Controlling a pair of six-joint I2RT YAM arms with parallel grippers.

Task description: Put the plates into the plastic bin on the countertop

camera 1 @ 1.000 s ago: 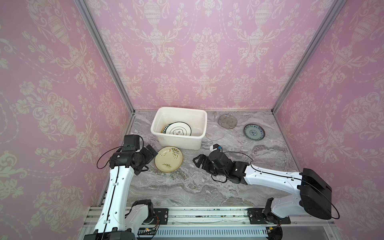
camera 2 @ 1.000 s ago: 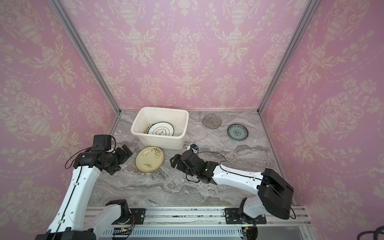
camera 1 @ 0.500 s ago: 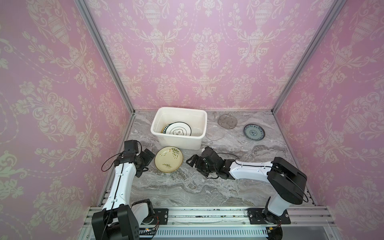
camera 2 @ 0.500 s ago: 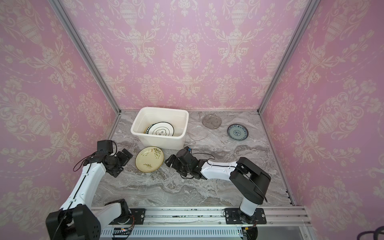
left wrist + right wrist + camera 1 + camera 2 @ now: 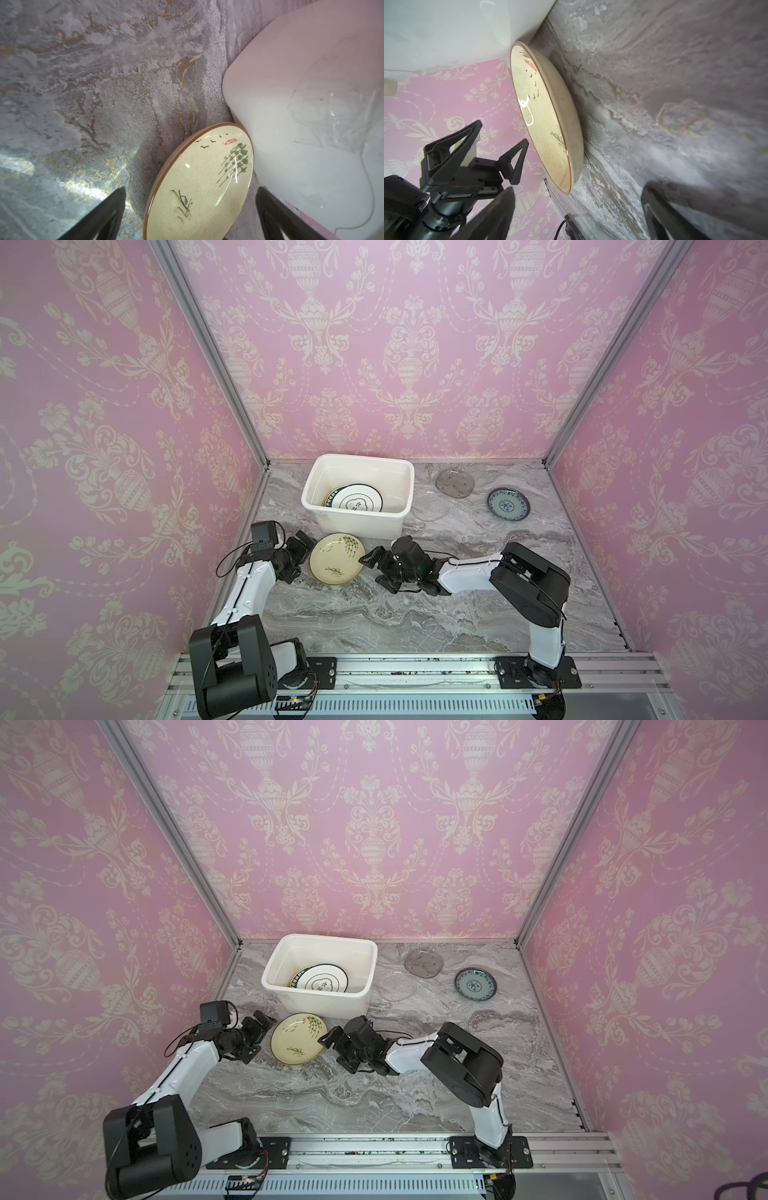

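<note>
1. Your left gripper (image 5: 302,558): jaws spread wide, nothing in them. It sits at 9 o'clock of the cream sprig plate (image 5: 337,558), tips just beside the rim. Can't tell if they touch.
2. Your right gripper (image 5: 372,570): also spread and empty, at 3 o'clock of the same plate, low over the countertop (image 5: 415,614). In the right wrist view the plate rim lies ahead of its jaws, not yet betw them.
3. Why two claws on one plate, imo: it lies face-up w/ a low rim, so a top pinch has nothing to bite. One side braces and the other gets a finger under the edge. Keep the lower finger skimming the surface.
4. The plate's 12 o'clock edge is at the near wall of the plastic bin (image 5: 353,524), touching or nearly. Prob useful as a backstop, so the plate can't slide off when you push.
5. Inside the bin: white plate (image 5: 353,502) w/ dark rim on the floor. A second plate (image 5: 330,499) peeks out from under it at 9 o'clock. So the task is part done.
6. Not in yet: clear glass plate (image 5: 432,508) just beside the bin at 3 o'clock, smoky glass plate (image 5: 455,483) at 2, blue-patterned plate (image 5: 508,504) further out at 3. All are well apart from both arms.
7. Risk: push too hard and the rim rides up the bin wall or the bin shifts. Go slow.
</note>
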